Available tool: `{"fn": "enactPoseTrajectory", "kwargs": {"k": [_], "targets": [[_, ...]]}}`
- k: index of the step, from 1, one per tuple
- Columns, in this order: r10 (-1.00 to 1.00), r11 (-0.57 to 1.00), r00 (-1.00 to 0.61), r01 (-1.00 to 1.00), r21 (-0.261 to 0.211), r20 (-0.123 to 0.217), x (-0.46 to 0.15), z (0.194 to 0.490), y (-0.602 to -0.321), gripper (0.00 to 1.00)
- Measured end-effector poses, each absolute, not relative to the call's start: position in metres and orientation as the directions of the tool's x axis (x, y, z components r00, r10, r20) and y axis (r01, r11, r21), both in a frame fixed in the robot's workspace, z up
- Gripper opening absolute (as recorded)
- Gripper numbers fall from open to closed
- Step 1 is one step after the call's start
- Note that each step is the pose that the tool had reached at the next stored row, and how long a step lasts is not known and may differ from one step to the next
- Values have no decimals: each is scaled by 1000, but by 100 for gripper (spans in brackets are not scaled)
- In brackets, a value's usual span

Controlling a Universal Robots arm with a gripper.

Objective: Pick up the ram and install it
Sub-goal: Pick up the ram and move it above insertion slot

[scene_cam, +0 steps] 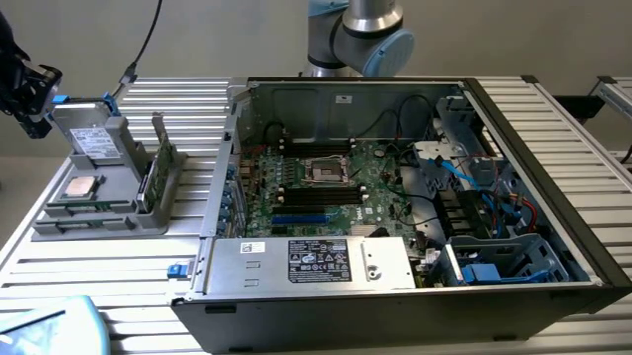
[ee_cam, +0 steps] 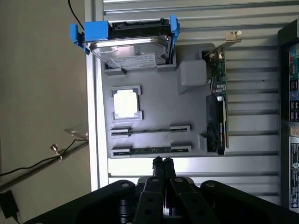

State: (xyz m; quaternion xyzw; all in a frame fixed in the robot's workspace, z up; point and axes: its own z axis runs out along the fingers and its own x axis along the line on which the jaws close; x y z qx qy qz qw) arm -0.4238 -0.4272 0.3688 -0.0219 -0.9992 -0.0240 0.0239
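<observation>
Claw: the claw [ee_cam: 162, 162] is shut tight. Its two thin fingers press together and nothing is between them.
Where the claw is: up in the air at the exterior view's upper left, over the front end of the grey tray [ee_cam: 187, 112]. It touches nothing.
Ram: the ram [ee_cam: 150, 149] is a thin, dark stick. It sits on its edge in a slot of the grey tray, held by a little clip at each end. In the wrist view it is the tray slot nearest the fingers. It is not in the computer yet.
Other slot: a second slot just beside the ram's; I cannot tell if it holds anything.
Silver chip: a square processor chip [ee_cam: 126, 103] lies flat in its own pocket of the tray.
Hard drive: a hard drive [ee_cam: 131, 51] with blue clips leans at the far end of the tray.
Card: a green card [ee_cam: 217, 70] stands on its edge along one side of the tray.
Computer: the open computer case [scene_cam: 395, 318] lies on the metal table [scene_cam: 89, 266], at the exterior view's middle and right.
Inside it: a green motherboard [scene_cam: 375, 174] and a silver power box [scene_cam: 306, 260].
</observation>
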Motion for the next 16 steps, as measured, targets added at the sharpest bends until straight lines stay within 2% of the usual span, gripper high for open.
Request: {"fn": "enactPoseTrajectory", "kwargs": {"k": [11,16], "targets": [[43,998,-998,45,47,49,-424,369,-427,10],[-33,998,-998,-31,47,49,-424,368,-427,10]]}}
